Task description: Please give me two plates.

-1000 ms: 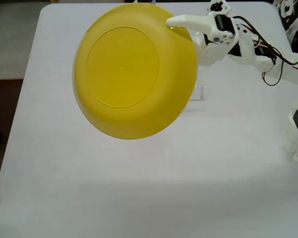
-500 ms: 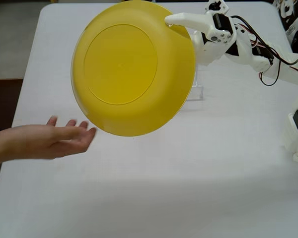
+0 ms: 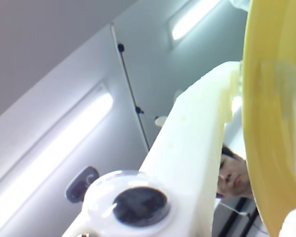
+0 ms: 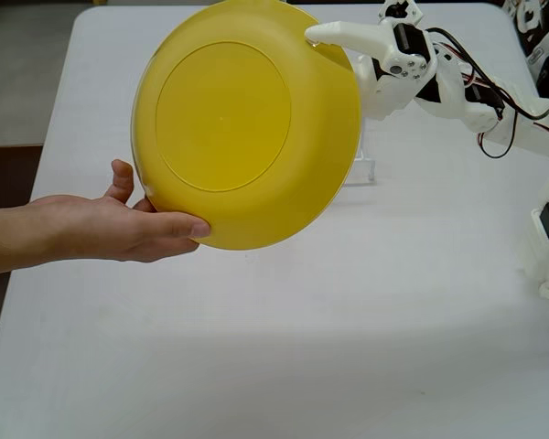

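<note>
We see yellow plate (image 4: 247,123) held high over table (image 4: 393,302), gripper (image 4: 318,41) clamped on its upper right rim. Person's hand (image 4: 119,229) cupping lower left edge (thumb under rim). Handover nearly done; release pending. Orange plate not visible.

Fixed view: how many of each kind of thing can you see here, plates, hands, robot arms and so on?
Yellow plate: 1
Person's hand: 1
Robot arm with gripper: 1
Clear stand behind the plate: 1
White table: 1
Total: 5
</note>
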Controlling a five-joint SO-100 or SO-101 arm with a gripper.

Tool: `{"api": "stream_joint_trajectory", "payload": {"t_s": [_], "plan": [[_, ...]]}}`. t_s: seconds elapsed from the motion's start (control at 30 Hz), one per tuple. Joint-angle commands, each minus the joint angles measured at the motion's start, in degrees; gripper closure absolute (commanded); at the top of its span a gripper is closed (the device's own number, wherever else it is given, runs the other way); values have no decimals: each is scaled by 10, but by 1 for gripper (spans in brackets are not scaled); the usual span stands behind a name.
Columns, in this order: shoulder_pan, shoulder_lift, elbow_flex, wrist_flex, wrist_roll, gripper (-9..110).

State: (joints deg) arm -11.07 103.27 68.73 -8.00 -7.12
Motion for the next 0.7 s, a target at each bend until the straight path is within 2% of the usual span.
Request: {"api": "stream_joint_trajectory", "payload": {"t_s": [0.0, 0.4, 0.5, 0.6, 0.67], "plan": [[5, 8, -50, -20, 2, 102], [10, 19, -33, -20, -4, 100], [11, 38, 2, -19, -57, 79], [16, 46, 12, 4, -75, 67], [18, 54, 14, 34, -76, 63]]}}
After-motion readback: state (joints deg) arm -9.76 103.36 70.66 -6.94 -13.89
